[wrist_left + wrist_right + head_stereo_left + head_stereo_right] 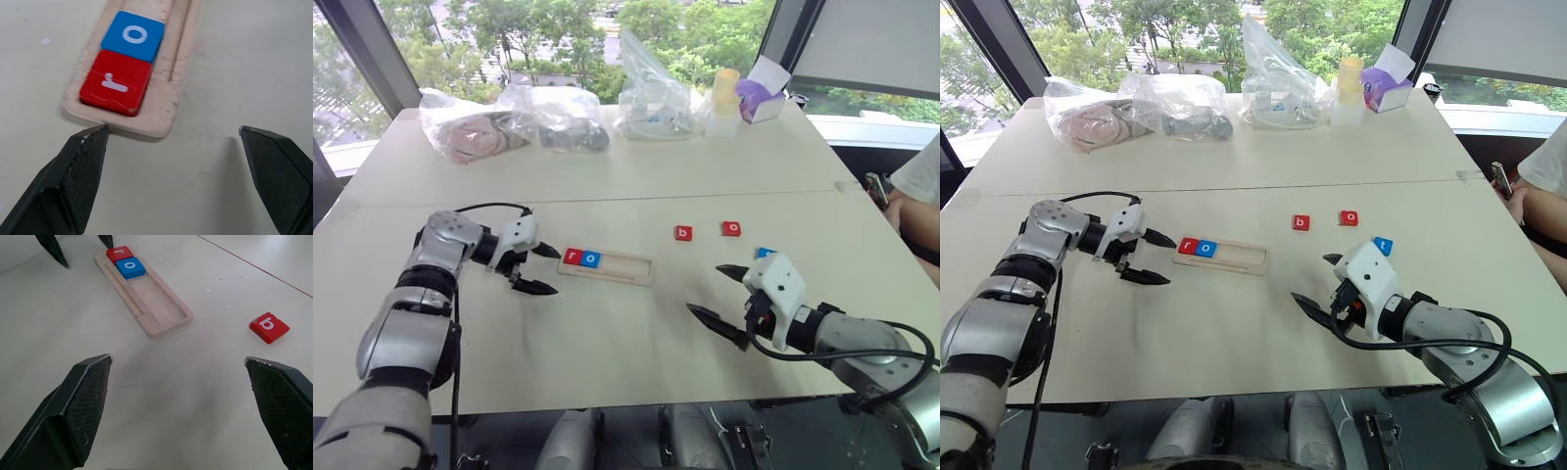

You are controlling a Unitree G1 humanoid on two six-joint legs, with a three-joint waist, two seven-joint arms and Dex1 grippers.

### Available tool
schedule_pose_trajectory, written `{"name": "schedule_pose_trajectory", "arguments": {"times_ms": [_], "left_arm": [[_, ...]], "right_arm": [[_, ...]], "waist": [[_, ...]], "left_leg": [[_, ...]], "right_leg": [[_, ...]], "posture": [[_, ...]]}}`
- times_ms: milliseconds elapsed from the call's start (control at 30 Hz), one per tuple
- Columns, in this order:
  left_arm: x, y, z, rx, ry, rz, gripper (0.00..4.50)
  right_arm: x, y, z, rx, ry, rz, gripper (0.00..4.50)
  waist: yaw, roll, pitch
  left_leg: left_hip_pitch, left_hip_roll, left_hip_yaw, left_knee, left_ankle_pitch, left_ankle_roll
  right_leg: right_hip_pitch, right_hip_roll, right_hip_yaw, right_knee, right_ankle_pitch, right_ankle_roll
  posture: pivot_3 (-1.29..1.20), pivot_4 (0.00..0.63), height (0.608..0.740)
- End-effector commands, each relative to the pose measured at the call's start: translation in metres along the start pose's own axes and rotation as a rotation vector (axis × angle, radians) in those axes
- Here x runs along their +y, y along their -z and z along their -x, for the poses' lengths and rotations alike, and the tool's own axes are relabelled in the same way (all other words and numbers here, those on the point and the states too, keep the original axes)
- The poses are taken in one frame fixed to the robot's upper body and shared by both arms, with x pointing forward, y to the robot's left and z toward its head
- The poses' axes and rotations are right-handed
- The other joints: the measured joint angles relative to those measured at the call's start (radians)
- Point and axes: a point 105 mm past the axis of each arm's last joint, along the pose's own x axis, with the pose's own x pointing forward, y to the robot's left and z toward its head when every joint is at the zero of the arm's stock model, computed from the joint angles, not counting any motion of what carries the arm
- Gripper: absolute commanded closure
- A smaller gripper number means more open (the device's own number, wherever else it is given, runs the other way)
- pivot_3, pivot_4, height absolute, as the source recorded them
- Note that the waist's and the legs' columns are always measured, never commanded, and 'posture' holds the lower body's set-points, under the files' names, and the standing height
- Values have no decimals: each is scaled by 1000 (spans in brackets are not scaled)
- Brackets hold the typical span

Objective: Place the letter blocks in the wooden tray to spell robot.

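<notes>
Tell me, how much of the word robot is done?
Two of five letters are in. The red r and blue o sit at one end of the tray. Nothing is in hand: the left end effector is open by that end, and the right end effector is open over the table. The b, the red o and the t lie loose on the table.

Clear plastic bags in a row, yellow-capped bottle, perhaps a tissue box, person's sleeve

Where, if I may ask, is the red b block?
In the eye views, the red b block lies right of the wooden tray, beside the red o block.
</notes>
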Motion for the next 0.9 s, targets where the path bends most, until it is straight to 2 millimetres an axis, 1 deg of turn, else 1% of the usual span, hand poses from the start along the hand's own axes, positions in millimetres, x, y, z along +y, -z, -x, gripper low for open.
{"name": "schedule_pose_trajectory", "arguments": {"times_ms": [33, 167, 300, 367, 500, 900], "left_arm": [[-13, 9, 1, 22, 54, 17, 60], [-12, 9, 8, 22, 38, 17, 60], [-2, 7, 17, 33, -23, 14, 60], [5, 5, 18, 40, -64, 0, 60], [20, -4, 12, 32, -146, -46, 60], [37, -20, -11, 55, -205, -120, 60]], "right_arm": [[3, -11, 0, -41, -5, 31, 0], [2, -11, 0, -41, -7, 31, 0], [2, -11, 1, -38, -9, 33, 0], [2, -11, 1, -38, -10, 35, 0], [1, -12, 1, -38, -12, 37, 0], [2, -12, 5, -26, -6, 43, 0]], "waist": [[-1, 0, 0], [1, 0, 0], [0, 0, 0], [1, 0, 0], [2, 0, 0], [22, 0, 0]], "left_leg": [[0, 0, 0, 0, 0, 0], [0, 0, 0, 0, 0, 0], [0, 0, 0, 0, 0, 0], [0, 0, 0, 0, 0, 0], [0, 0, 0, 0, 0, 0], [-1, -1, 0, 0, 0, 0]], "right_leg": [[0, 0, 0, 0, 0, 0], [0, 0, 0, 0, 0, 0], [0, 0, 0, 0, 0, 0], [0, 0, 0, 0, 0, 0], [0, 0, 0, 0, 0, 0], [0, 0, -1, -1, 0, 0]], "posture": [[0, 150, 740], [0, 150, 740], [0, 150, 740], [0, 150, 740], [0, 150, 740], [0, 150, 740]]}}
